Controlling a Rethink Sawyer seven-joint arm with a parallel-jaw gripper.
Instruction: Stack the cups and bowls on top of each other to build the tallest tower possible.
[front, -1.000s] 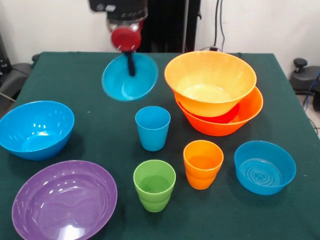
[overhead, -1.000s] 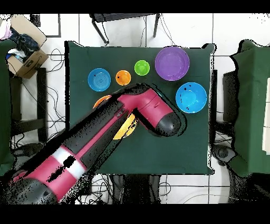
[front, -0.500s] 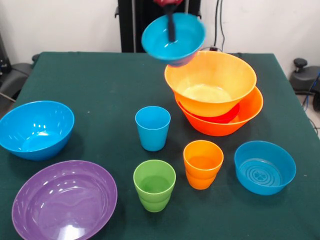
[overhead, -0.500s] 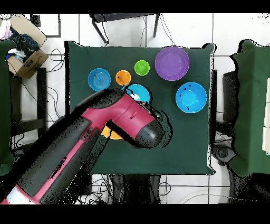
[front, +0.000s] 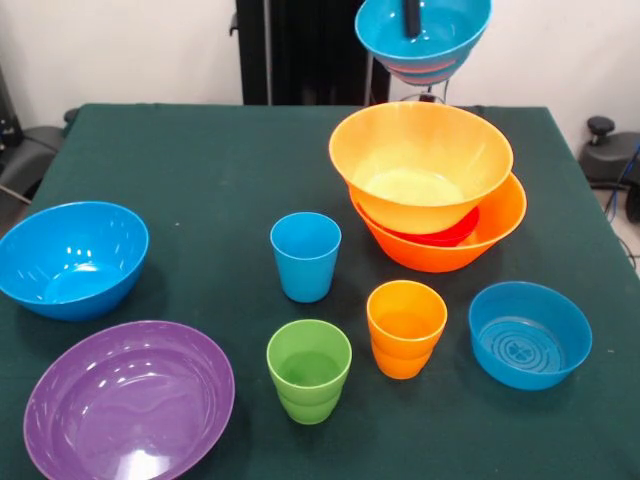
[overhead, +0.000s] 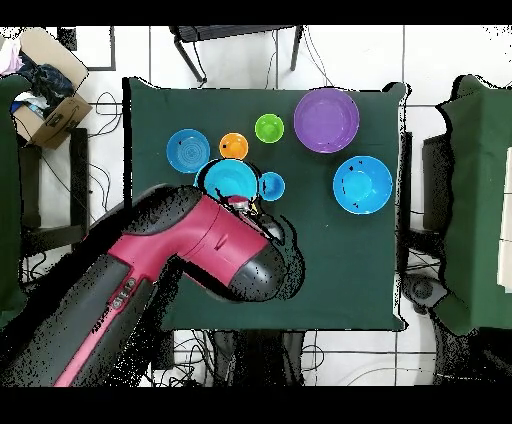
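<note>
My gripper is shut on the rim of a small blue bowl, one dark finger showing inside it. The bowl hangs in the air, tilted, above and behind the tower. The tower is a large orange bowl nested in a small red bowl, inside another large orange bowl. Overhead, the held bowl covers the tower beside the arm. On the cloth stand a blue cup, a green cup and an orange cup.
A large blue bowl sits at the left edge and a wide purple bowl at the front left. Another small blue bowl rests at the front right. The green table ends close behind the tower.
The gripper has carried the small blue bowl up and to the right, from over the table's back middle to above the orange tower. Nothing else has moved.
</note>
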